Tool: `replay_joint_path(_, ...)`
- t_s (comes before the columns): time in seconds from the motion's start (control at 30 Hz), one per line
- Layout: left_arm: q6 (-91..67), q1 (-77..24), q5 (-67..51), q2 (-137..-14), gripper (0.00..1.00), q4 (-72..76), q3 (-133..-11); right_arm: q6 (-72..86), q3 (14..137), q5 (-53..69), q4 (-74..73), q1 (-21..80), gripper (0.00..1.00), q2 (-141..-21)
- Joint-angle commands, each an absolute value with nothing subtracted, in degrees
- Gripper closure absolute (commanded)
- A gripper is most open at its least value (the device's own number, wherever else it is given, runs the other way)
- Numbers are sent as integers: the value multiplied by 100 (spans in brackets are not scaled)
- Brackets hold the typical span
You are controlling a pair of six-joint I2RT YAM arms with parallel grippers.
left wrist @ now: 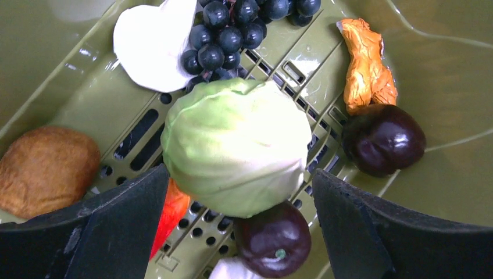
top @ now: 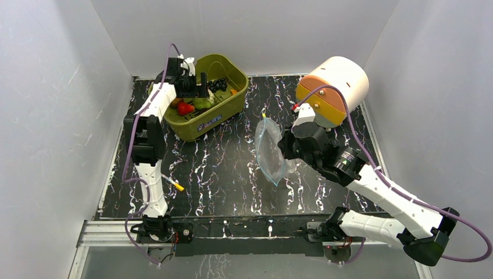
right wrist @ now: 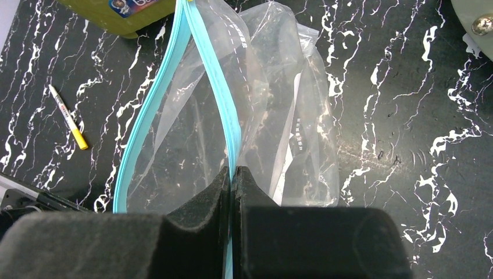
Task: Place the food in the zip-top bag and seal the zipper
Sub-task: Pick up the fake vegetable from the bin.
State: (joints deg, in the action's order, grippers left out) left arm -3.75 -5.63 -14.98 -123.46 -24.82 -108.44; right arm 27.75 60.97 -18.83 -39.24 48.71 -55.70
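Observation:
The food lies in the olive-green bin (top: pixel 229 110). The left wrist view shows a pale-green cabbage (left wrist: pixel 235 145), a dark grape bunch (left wrist: pixel 232 29), a white piece (left wrist: pixel 151 46), an orange piece (left wrist: pixel 365 64), two dark plums (left wrist: pixel 383 138), a brown piece (left wrist: pixel 46 168) and a red fruit (left wrist: pixel 168 212). My left gripper (left wrist: pixel 239 174) is open inside the bin (top: pixel 200 93), its fingers either side of the cabbage, not touching it. My right gripper (right wrist: pixel 231 171) is shut on one side of the blue-teal zipper (right wrist: pixel 212 75) of the clear zip-top bag (right wrist: pixel 192 133), holding its mouth open (top: pixel 268 152).
A white pen with a yellow tip (top: pixel 173 183) lies on the black marbled table near the left arm. A large white and orange cylinder (top: pixel 332 87) stands at the back right, close behind the right arm. White walls enclose the table.

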Motion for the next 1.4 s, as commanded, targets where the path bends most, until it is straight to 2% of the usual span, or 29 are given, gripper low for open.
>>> replay_joint_path(0.0,-226,-549,-1796,-12420,10,-1979,-10981,2844,6336,-2064,-3819,4869,100,-5531)
replay_joint_path(0.13,-355,-545,-1915,-12559,21,-1776,-11008,2915,6407,-1984,-3819,4869,100,-5557)
replay_joint_path(0.33,-459,-554,-2149,-12581,61,-1758,-11007,2918,6279,-2172,-3829,4868,100,-5521)
replay_joint_path(0.47,-487,-554,-2067,-12365,74,-1673,-10876,2948,6226,-2129,-3794,4869,100,-5487)
replay_joint_path(1.0,-867,-624,-1623,-11146,96,-1394,-10152,3319,5819,-2260,-3389,4869,100,-5327)
replay_joint_path(1.37,-1500,-646,-1434,-9895,98,-1243,-9288,3410,5923,-2417,-3237,4869,100,-5388)
